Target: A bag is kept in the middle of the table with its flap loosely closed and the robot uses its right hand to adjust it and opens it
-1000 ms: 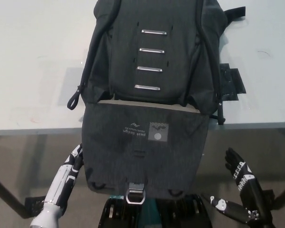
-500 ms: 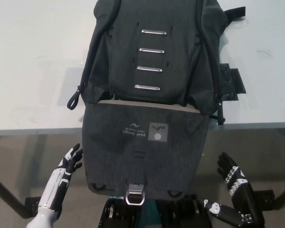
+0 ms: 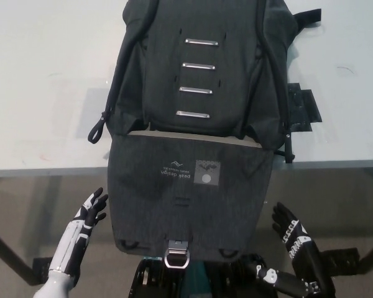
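The bag (image 3: 202,81) lies in the middle of the counter (image 3: 43,93), reaching to the counter's near edge, and its flap (image 3: 189,195) is turned out and hangs down past that edge, with the metal buckle (image 3: 177,256) at its lowest point. By the look of it the opening step is largely done, since the pale lining of the mouth shows right at the near edge; what seems left is tidying or letting go. The black right hand (image 3: 290,233) is below the near edge, just beside the flap's right border, fingers spread and holding nothing. The white left hand (image 3: 87,214) rests below the edge near the flap's left border, fingers likewise apart and empty. Any further adjustment would call for the right hand to close in sideways onto the flap's border. There is free room under the counter on both sides, while the loose straps (image 3: 98,129) at the bag's flanks could snag.
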Robot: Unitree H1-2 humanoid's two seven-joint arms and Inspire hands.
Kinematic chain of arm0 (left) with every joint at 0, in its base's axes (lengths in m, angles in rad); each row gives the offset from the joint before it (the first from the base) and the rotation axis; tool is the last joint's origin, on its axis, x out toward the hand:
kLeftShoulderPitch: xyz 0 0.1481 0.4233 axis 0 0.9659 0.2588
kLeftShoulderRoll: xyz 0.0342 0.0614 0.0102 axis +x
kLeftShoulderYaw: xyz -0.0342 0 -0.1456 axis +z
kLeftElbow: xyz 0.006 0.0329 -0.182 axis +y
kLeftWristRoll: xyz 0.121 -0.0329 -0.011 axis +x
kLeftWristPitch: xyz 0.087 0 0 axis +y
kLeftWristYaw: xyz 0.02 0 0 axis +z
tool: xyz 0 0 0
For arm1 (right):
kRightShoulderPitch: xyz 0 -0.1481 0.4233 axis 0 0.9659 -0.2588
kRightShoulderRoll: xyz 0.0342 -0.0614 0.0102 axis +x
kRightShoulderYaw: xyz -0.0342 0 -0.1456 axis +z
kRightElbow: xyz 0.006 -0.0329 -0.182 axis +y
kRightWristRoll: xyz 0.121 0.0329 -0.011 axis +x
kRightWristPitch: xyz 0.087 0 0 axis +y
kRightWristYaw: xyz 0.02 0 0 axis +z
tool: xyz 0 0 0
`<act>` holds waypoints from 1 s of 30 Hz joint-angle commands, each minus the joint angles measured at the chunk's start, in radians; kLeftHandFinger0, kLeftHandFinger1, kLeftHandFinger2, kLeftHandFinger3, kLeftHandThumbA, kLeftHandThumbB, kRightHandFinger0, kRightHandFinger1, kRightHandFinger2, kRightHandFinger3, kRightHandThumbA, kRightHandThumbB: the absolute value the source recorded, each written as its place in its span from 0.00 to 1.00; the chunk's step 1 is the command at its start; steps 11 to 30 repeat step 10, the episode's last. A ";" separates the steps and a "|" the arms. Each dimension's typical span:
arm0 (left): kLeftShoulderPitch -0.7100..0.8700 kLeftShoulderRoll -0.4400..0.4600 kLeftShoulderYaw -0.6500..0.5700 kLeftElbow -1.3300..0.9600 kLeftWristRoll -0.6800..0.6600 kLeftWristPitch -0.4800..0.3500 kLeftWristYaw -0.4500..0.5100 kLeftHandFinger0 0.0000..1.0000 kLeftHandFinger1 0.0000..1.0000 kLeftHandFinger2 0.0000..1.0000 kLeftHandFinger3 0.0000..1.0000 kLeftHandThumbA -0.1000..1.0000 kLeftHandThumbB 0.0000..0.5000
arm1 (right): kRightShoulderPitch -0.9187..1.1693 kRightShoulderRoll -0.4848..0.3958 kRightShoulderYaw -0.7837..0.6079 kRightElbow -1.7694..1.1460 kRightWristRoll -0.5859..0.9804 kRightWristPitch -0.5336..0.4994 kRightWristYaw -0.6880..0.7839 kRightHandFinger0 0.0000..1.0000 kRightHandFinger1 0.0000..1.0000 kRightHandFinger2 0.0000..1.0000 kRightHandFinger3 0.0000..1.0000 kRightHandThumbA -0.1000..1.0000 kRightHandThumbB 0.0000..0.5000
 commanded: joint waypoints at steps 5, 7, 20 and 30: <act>-0.009 0.000 0.000 -0.020 -0.004 -0.022 0.002 1.00 1.00 1.00 1.00 1.00 0.00 | -0.015 -0.003 0.011 -0.005 -0.026 -0.052 -0.003 1.00 1.00 1.00 1.00 1.00 0.34; -0.013 0.002 0.003 -0.021 -0.006 -0.016 0.001 1.00 1.00 1.00 1.00 1.00 0.00 | -0.023 -0.004 0.013 0.002 -0.028 -0.054 -0.001 1.00 1.00 1.00 1.00 1.00 0.31; -0.006 0.000 0.000 -0.024 0.000 -0.019 0.002 1.00 1.00 1.00 1.00 1.00 0.00 | -0.021 -0.008 0.014 0.006 -0.041 -0.058 -0.004 1.00 1.00 1.00 1.00 1.00 0.36; -0.006 0.000 0.000 -0.024 0.000 -0.019 0.002 1.00 1.00 1.00 1.00 1.00 0.00 | -0.021 -0.008 0.014 0.006 -0.041 -0.058 -0.004 1.00 1.00 1.00 1.00 1.00 0.36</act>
